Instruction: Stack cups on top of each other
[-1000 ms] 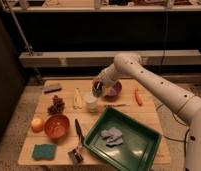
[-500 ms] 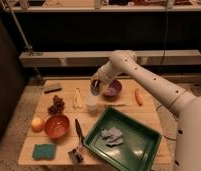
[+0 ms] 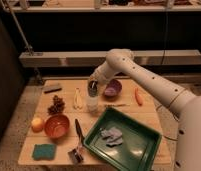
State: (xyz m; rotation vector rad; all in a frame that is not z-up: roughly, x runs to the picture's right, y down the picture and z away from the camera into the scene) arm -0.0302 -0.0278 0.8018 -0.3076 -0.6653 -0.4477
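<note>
2 cups align: the pincer (image 3: 93, 84) grips the dark grey cup (image 3: 93, 91) over the white cup (image 3: 92, 103), fingertips hidden.

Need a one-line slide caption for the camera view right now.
Gripper holds the grey cup just above the white cup, beside the purple bowl.

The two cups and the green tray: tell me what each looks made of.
Dark grey cup, at the gripper: probably plastic or metal, with a slight sheen.
White cup, right beneath it: likely plastic or paper, pale and matte.
Green tray: apparently moulded plastic, uniform colour, raised rim.
</note>
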